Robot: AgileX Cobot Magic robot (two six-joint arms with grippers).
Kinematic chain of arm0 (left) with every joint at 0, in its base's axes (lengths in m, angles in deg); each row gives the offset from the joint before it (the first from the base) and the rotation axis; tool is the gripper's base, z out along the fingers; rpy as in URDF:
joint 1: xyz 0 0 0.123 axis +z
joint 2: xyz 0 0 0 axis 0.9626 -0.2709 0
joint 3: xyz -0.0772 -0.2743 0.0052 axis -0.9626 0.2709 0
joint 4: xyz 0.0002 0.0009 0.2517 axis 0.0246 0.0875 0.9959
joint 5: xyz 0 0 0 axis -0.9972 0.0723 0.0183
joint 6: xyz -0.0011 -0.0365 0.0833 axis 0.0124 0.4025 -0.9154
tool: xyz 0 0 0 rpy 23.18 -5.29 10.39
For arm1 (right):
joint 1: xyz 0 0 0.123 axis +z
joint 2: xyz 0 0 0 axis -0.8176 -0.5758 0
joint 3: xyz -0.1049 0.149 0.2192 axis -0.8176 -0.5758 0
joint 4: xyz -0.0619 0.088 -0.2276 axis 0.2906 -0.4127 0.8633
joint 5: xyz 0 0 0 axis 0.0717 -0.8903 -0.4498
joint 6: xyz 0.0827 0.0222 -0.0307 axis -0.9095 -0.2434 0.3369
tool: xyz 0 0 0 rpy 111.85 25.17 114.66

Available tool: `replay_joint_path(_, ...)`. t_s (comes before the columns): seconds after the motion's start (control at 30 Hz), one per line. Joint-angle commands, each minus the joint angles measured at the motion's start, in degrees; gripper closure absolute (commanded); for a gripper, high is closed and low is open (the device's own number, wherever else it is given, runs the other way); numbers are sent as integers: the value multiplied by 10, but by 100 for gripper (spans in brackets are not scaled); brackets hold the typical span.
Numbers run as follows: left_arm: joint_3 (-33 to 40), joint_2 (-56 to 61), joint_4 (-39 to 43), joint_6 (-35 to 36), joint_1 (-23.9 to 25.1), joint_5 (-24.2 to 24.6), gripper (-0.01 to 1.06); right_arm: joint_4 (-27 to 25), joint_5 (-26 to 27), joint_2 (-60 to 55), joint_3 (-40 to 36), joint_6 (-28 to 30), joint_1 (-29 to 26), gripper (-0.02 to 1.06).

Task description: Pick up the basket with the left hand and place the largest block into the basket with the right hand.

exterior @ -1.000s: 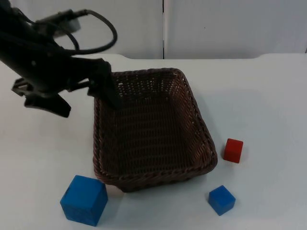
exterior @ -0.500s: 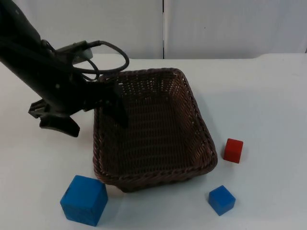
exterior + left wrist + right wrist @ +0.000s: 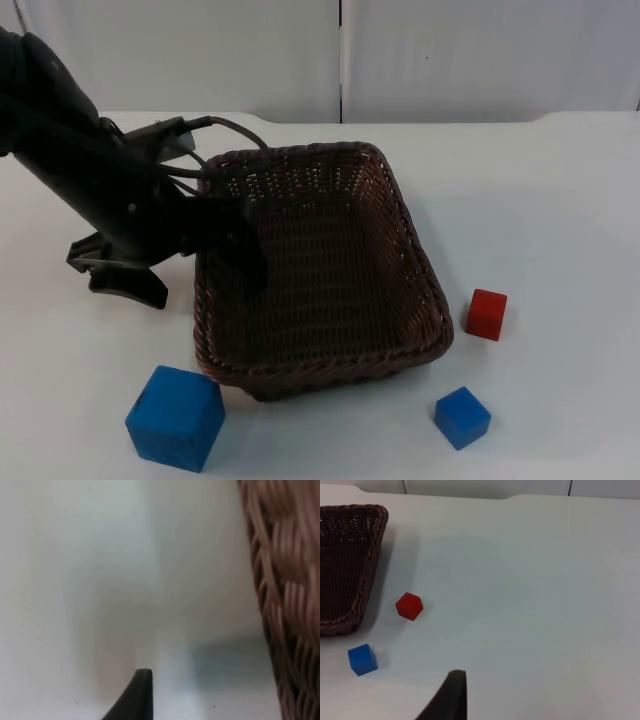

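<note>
Brown wicker basket (image 3: 320,270) sits on white counter (image 3: 540,200), not lifted. Left gripper (image 3: 205,250) straddles its left rim, fingers spread: one inside, one outside. Largest block, big blue cube (image 3: 175,417), lies beside basket's near-left corner, untouched. Right gripper (image 3: 451,700) waits; finger state unclear.

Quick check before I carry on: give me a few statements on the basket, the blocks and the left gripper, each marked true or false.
1. The basket has no block in it. True.
2. The big blue block lies beside the basket's near left corner. True.
3. The red block lies inside the basket. False: it sits on the table to the right of the basket.
4. The left gripper is at the basket's left wall, one of its fingers inside. True.
5. The small blue block is stacked on the red one. False: they lie apart on the table.
</note>
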Motion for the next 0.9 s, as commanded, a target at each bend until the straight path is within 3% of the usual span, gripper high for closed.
replay_joint_path(0.0,-4,-1,-10,4,-2,-7,0,0,2,1,-2,6,-4,-1)
replay_joint_path(0.1,-4,-1,-20,4,-2,-8,2,0,2,1,-2,6,-4,-1)
replay_joint_path(0.17,-4,-1,-20,4,-2,-9,10,0,2,1,-2,6,-4,-1)
replay_joint_path(0.27,-4,-1,-21,4,-2,-9,33,0,2,1,-2,6,-4,-1)
replay_joint_path(0.3,-4,-1,-21,4,-2,-9,33,0,2,1,-2,6,-4,-1)
replay_joint_path(0.4,-4,-1,-21,4,-2,-6,57,0,2,1,-2,6,-4,-1)
replay_joint_path(0.43,-4,-1,-21,4,-2,-6,57,0,2,1,-2,6,-4,-1)
replay_joint_path(0.53,-4,-1,-28,4,-2,-5,87,1,2,1,-2,6,-4,-1)
replay_joint_path(0.6,-4,-1,-33,4,-2,-3,99,1,2,1,-2,6,-4,-1)
replay_joint_path(0.63,-4,-1,-33,4,-2,-3,99,1,2,1,-2,6,-4,-1)
replay_joint_path(0.67,-4,-1,-34,4,-2,0,106,1,2,1,-2,6,-4,-1)
replay_joint_path(0.87,-4,2,-45,4,-2,23,105,1,2,1,-2,6,-4,-1)
